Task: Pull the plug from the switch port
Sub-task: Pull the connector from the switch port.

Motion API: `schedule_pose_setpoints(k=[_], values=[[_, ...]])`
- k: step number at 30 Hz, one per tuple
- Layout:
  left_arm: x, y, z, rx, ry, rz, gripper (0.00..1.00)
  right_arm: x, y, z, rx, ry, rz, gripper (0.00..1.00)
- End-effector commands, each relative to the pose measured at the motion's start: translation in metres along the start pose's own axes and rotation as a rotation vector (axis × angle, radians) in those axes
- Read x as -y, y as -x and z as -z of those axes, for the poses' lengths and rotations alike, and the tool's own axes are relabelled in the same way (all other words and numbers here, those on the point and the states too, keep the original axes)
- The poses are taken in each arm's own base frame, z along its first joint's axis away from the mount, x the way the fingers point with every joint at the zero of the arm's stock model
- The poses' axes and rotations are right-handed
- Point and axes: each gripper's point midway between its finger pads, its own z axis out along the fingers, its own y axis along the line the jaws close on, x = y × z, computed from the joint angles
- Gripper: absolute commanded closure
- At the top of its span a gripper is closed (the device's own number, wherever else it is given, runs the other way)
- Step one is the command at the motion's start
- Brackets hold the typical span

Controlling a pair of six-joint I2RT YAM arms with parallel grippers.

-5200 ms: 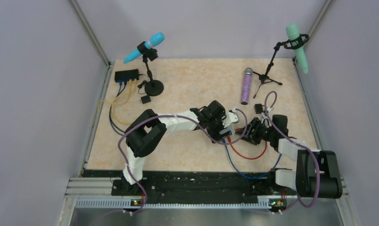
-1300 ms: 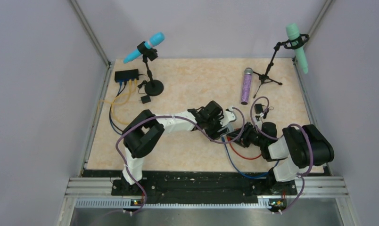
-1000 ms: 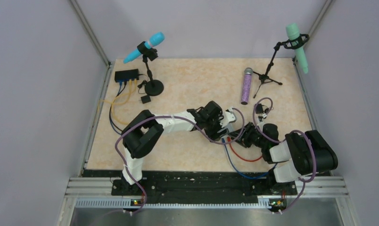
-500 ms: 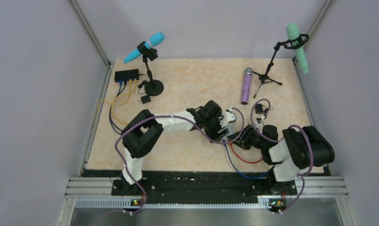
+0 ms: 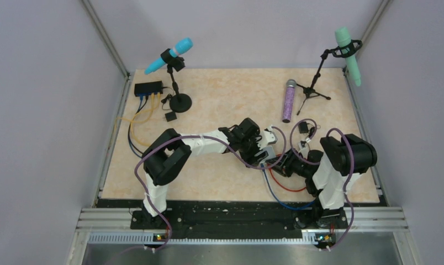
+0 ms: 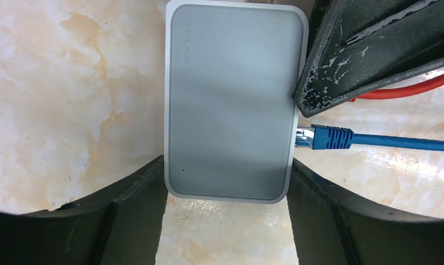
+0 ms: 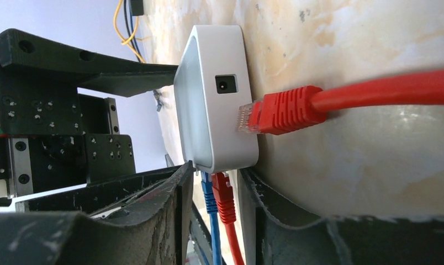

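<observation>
The black switch [image 5: 148,88] sits at the far left with yellow and blue cables plugged in, far from both grippers. My left gripper [image 6: 228,162] is shut on a pale grey TP-LINK box [image 6: 231,99] at mid-table, one finger on each side of it. A blue plug [image 6: 330,137] sits in the box's side. My right gripper [image 7: 217,168] is open, its fingers narrowly astride a red plug [image 7: 224,193], with its tips at the box. A second red plug [image 7: 280,109] lies at the box's side with its clear tip showing.
A blue microphone [image 5: 175,49] on a round-base stand and a tiny black block [image 5: 170,116] stand near the switch. A purple microphone [image 5: 288,101] lies at the back right. A green microphone [image 5: 348,55] on a tripod stands at the far right. Red and blue cables loop toward the near edge.
My right gripper has moved left up to the grey box, and the right arm's elbow has swung up and inward. The left arm and the box have stayed put.
</observation>
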Motion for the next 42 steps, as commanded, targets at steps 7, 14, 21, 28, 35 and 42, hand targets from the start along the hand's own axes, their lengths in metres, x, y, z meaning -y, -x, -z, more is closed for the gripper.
schedule_pose_setpoints(k=[7,14,21,28,35,42], values=[[0.021,-0.045,-0.002,-0.137,-0.063,0.071,0.47,0.003,-0.007,0.012,0.038,0.001,0.038,0.64],[0.018,-0.043,-0.002,-0.134,-0.049,0.073,0.47,0.004,-0.008,0.017,0.061,-0.002,0.051,0.67],[0.015,-0.044,-0.002,-0.137,-0.040,0.075,0.48,-0.002,-0.009,0.022,0.078,0.019,0.077,0.64],[0.012,-0.046,-0.002,-0.143,-0.023,0.076,0.48,0.012,0.003,0.023,0.109,-0.106,0.159,0.54],[0.008,-0.044,-0.003,-0.131,-0.015,0.077,0.49,0.006,0.040,0.055,0.290,-0.323,0.281,0.20],[0.008,-0.046,-0.002,-0.131,-0.018,0.082,0.49,-0.037,0.034,0.060,0.343,-0.106,0.201,0.01]])
